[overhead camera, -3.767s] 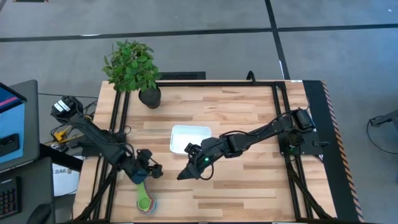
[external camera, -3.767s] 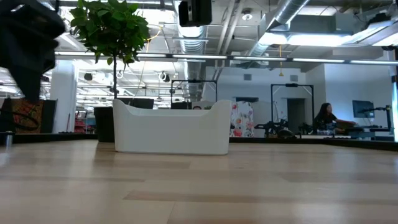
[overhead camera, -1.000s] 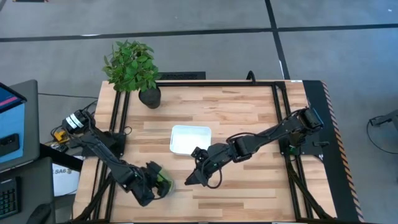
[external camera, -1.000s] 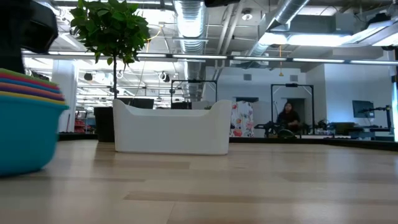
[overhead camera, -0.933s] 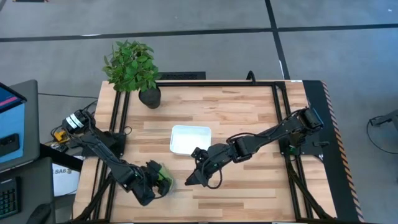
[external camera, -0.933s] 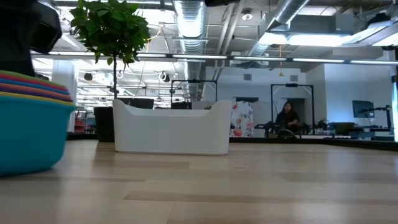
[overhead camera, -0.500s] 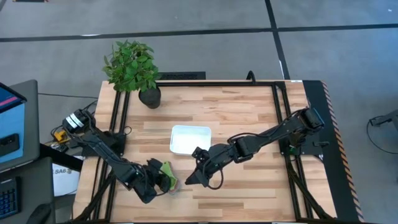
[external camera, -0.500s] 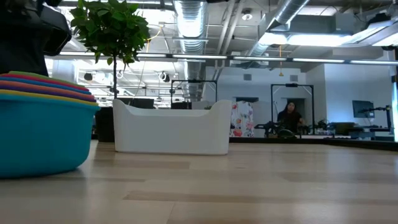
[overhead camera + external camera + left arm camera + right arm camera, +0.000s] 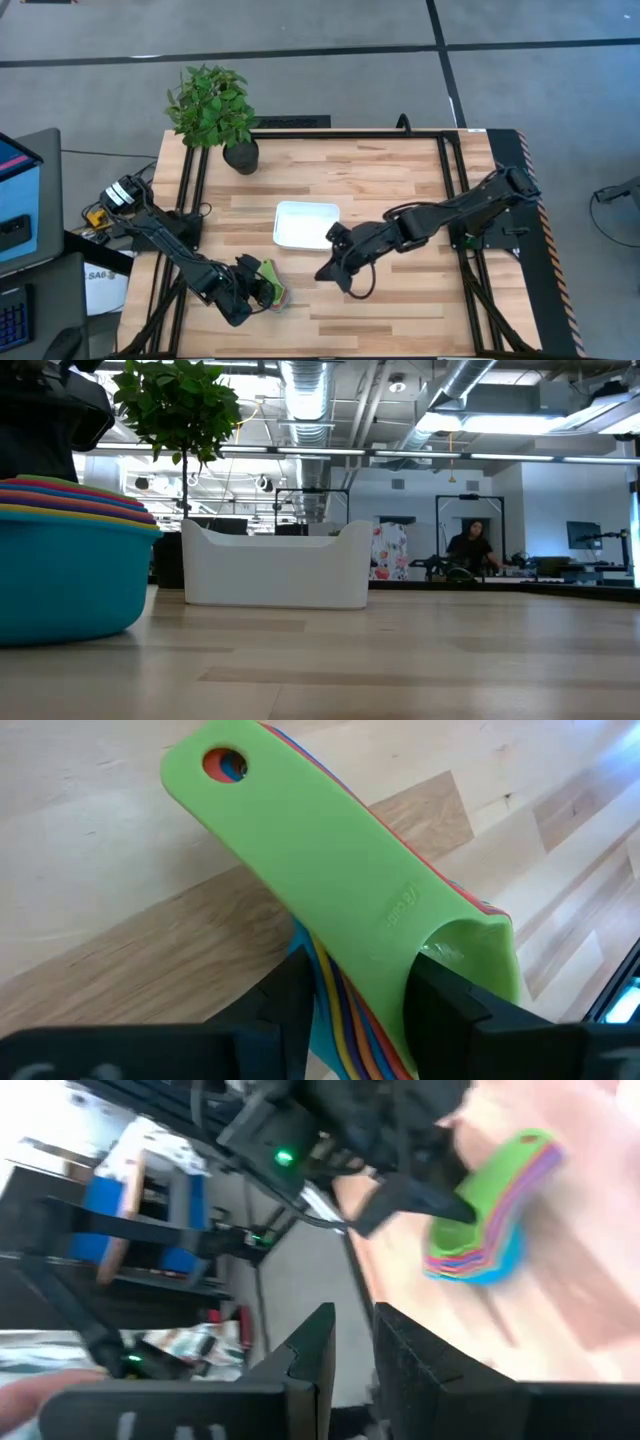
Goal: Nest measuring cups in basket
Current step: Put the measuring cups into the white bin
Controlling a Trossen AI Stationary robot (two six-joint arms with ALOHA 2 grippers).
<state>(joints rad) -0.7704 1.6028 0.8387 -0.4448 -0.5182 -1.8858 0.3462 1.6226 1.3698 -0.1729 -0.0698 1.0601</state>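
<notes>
The measuring cups sit nested in one stack (image 9: pixel 270 284), green on top, light blue at the bottom. The stack stands near the table's front left, and its lowest bowl (image 9: pixel 60 585) rests on the wood. My left gripper (image 9: pixel 258 288) is shut on the stack, whose green handle (image 9: pixel 300 850) points away from the wrist. My right gripper (image 9: pixel 322 272) hangs above the table to the right of the stack, its fingers (image 9: pixel 315 1355) a narrow gap apart with nothing between them. The white basket (image 9: pixel 306 224) stands at mid-table, showing nothing in it. My left gripper pinches the side walls of the nested bowls (image 9: pixel 355 975), one finger (image 9: pixel 290 1010) inside the green top bowl and the other outside the stack. The fingers slant down from the table's near left side. The stack stays level with its bottom bowl on the table.
A potted plant (image 9: pixel 240 155) stands at the far left of the table, behind the basket (image 9: pixel 275 565). Black rails (image 9: pixel 450 190) run along both sides. Bare wood lies between the stack and the basket.
The stack has slid a little along the table toward the right with my left gripper, turning so that the green handle shows from above. My right gripper has risen and drawn away from the stack toward the table's right and far side.
</notes>
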